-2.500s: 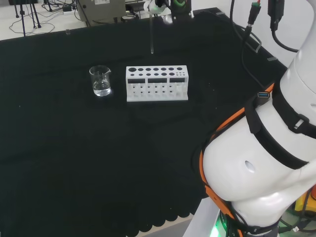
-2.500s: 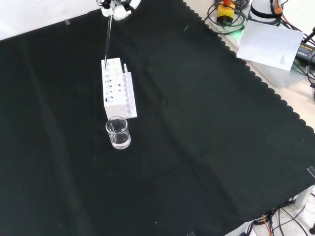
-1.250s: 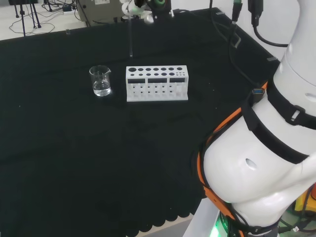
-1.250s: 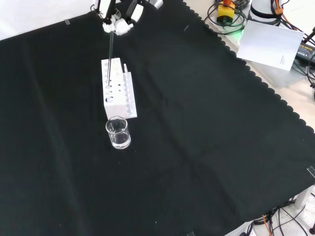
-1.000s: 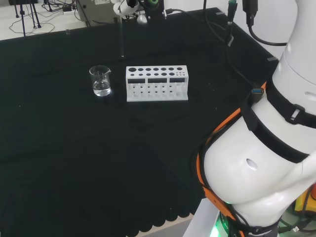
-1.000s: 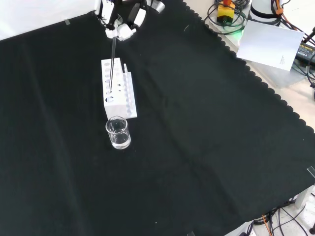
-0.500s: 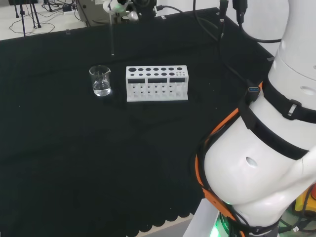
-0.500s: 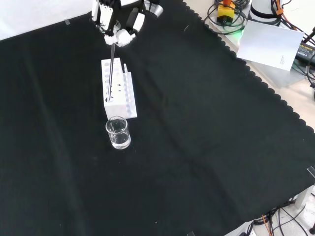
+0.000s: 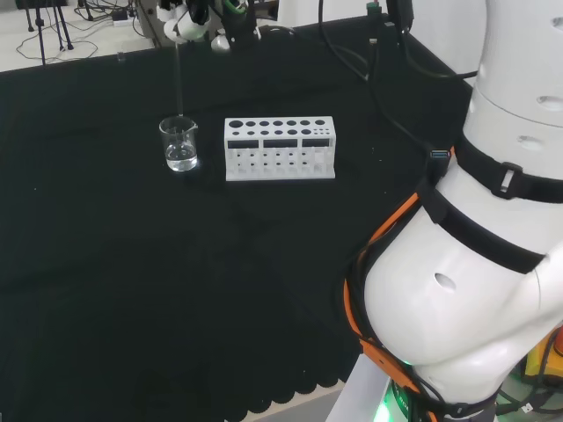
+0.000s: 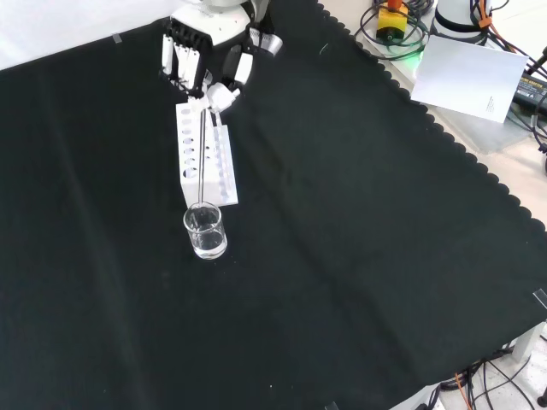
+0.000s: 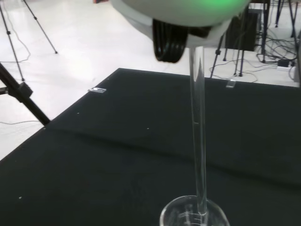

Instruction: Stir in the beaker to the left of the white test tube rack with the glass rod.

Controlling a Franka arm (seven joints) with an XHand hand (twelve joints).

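Note:
A small clear beaker (image 9: 179, 145) with a little clear liquid stands on the black cloth, left of the white test tube rack (image 9: 280, 148) in the head view. The hand (image 9: 189, 18) is above it, fingers pinched on the top of a glass rod (image 9: 179, 79) that hangs straight down. In the front view the hand (image 10: 209, 60) is over the rack's (image 10: 203, 158) far end, and the rod (image 10: 202, 158) runs down to the beaker's (image 10: 206, 231) rim. Seen from the wrist, the rod (image 11: 199, 132) ends at the beaker's (image 11: 193, 215) mouth.
Black cloth (image 10: 359, 256) covers the bench, with a scalloped edge at the front view's right. Papers and cables (image 10: 466, 73) lie beyond that edge. The arm's big white links (image 9: 475, 264) stand at the head view's right.
The hand has carried the rod leftward in the head view, from above the rack to over the beaker. The rod's tip now reaches the beaker's rim.

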